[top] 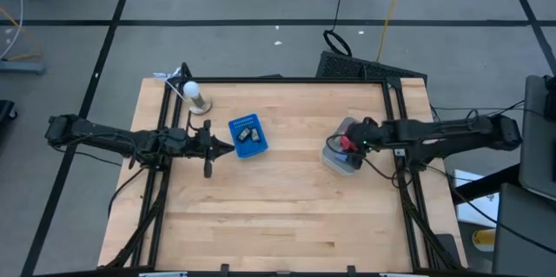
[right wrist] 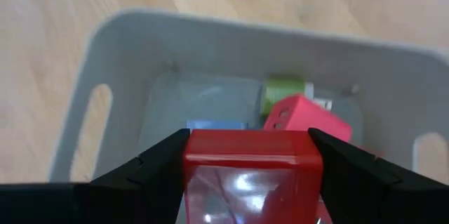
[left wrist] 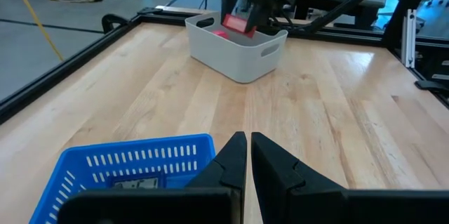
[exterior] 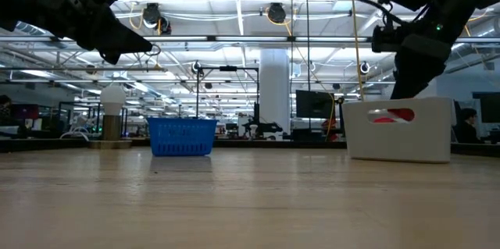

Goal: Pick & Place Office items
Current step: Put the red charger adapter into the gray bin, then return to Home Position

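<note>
Red block (right wrist: 251, 171) — a small, hard-edged piece with a glossy clear face, probably light and rigid. Judged slippery on the shiny face, so the flat opposite sides are the place to take it, and that is where the fingers sit.

Right gripper (right wrist: 251, 161): jaws stand fairly wide, one finger on each side of the red block, both opening — the block is being let go. In the high view the right gripper (top: 350, 144) hangs over the grey bin (top: 334, 162) at the table's right side, block above the bin's opening, not resting on its floor as far as I can judge.

Inside the bin, wrist view: a second pink-red block (right wrist: 303, 119), a green bit (right wrist: 284, 88), a light-blue piece (right wrist: 216, 125). All small, stiff, unlikely to be fragile.

Left gripper (left wrist: 248, 155): fingers pressed together, nothing between them, waiting just beside the blue basket (left wrist: 133, 155), which holds a few dark clip-like bits (top: 247, 132).
</note>
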